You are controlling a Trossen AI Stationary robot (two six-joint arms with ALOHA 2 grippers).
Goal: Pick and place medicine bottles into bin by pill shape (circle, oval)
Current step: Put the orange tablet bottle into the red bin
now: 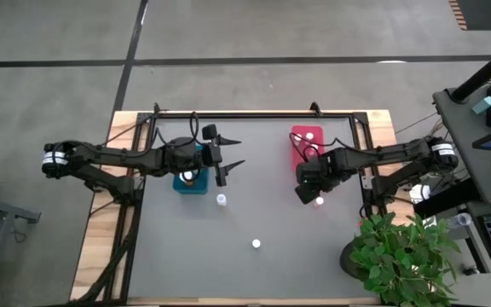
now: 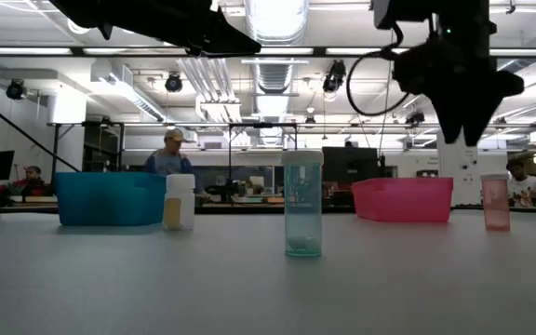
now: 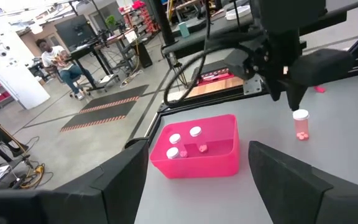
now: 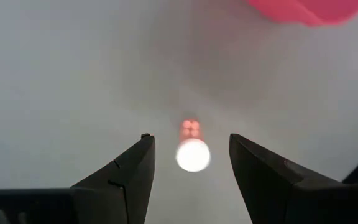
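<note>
A pink-tinted bottle with a white cap (image 1: 319, 201) stands upright on the grey table near the pink bin (image 1: 307, 145). It also shows in the right wrist view (image 4: 192, 154) and the low view (image 2: 496, 202). My right gripper (image 4: 191, 138) is open and hovers above it, fingers pointing down on either side of the cap without touching. My left gripper (image 1: 231, 153) is open and empty, held high beside the teal bin (image 1: 190, 181). A yellowish bottle (image 2: 179, 202) and a bluish bottle (image 2: 302, 205) stand loose on the table.
The pink bin (image 3: 197, 149) holds three white-capped bottles. The teal bin (image 2: 110, 198) stands at the left. A potted plant (image 1: 399, 256) is at the table's near right corner. People sit and stand in the room behind the table.
</note>
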